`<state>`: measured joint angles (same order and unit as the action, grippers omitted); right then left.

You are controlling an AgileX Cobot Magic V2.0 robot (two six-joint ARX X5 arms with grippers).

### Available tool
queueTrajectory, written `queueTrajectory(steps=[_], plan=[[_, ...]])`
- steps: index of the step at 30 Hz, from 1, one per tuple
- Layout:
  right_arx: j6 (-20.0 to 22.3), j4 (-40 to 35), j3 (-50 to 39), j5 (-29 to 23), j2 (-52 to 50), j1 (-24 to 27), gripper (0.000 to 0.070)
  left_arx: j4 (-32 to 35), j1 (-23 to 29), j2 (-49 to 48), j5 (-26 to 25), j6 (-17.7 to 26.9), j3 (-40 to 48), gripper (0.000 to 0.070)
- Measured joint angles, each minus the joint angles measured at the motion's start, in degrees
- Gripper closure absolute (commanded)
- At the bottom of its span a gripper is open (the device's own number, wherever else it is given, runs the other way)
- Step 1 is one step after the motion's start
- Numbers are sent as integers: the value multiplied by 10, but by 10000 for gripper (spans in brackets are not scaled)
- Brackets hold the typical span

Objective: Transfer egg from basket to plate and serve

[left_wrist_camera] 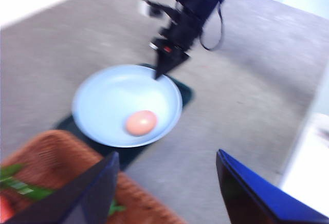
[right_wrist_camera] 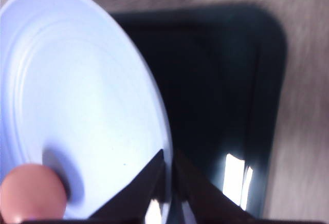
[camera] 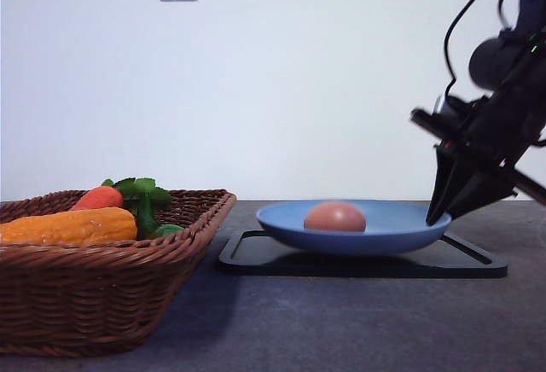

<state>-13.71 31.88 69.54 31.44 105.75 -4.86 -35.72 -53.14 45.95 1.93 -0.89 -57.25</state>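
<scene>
Egg (camera: pixel 335 217) lies in the plate (camera: pixel 401 229), leftward of the right gripper (camera: pixel 437 216), the nearer tool. Its fingers pinch the plate's right rim. Left gripper (left_wrist_camera: pixel 167 183) stands apart, empty, above the basket (camera: pixel 102 295).

We see the pinkish-brown egg (camera: pixel 335 217) lying on its side inside the light blue plate (camera: pixel 401 218), left of centre. Plate sits level, slightly blurred. The brown wicker basket (camera: pixel 102 287) stands just left of it.
</scene>
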Motion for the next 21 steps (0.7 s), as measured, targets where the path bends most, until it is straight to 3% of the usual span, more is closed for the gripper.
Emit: queueTrajectory(steps=[6, 9, 11, 21], plan=[[2, -1, 16, -2, 25, 0, 687, -23, 0, -28, 42, -1, 0, 309], [3, -11, 16, -1, 25, 0, 561, -23, 0, -29, 43, -1, 0, 309], [3, -13, 16, -1, 25, 1, 528, -23, 0, -28, 43, -1, 0, 309], [13, -10, 25, 0, 17, 17, 528, -23, 0, -23, 64, -1, 0, 310]])
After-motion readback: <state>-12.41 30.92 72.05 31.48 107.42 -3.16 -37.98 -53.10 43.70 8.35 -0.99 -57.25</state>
